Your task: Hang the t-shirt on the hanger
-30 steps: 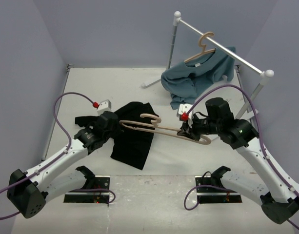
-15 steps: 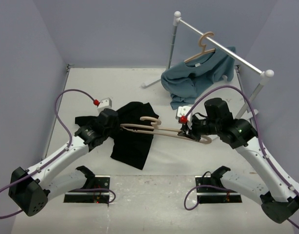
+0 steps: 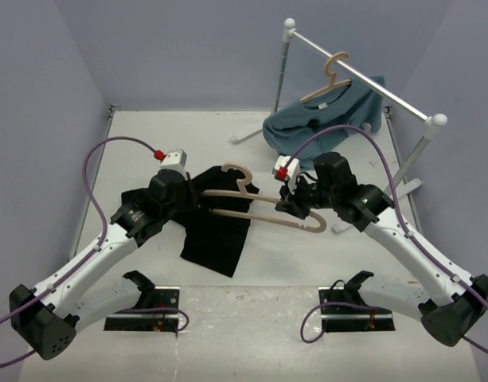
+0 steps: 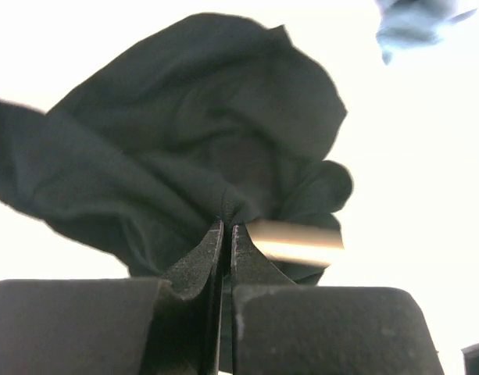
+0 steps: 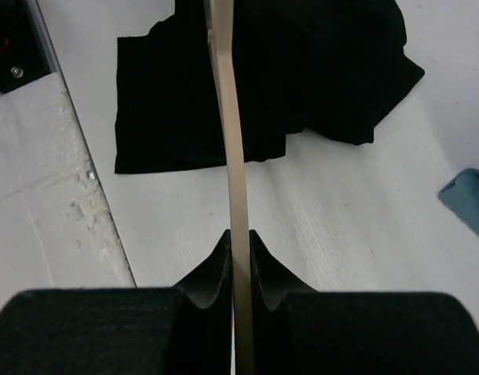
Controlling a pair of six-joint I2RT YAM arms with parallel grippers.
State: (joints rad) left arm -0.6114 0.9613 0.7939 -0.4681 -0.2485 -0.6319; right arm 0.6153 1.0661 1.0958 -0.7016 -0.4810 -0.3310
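So, the left pincer (image 4: 225, 225) is clenched on a fold of the t-shirt (image 4: 184, 141), and the rest lies on the worktop (image 3: 148, 143). The right pincer (image 5: 239, 238) grips one arm of the hanger (image 5: 227, 117), far end over the shirt, presumably to thread in.

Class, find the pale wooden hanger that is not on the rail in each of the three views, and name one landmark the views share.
Top external: the hanger is at centre, between the arms, its left end over the black t-shirt.
Left wrist: a blurred pale bar just right of the left gripper.
Right wrist: a pale strip running up from the right gripper.
Shared landmark: the black t-shirt, in all three.
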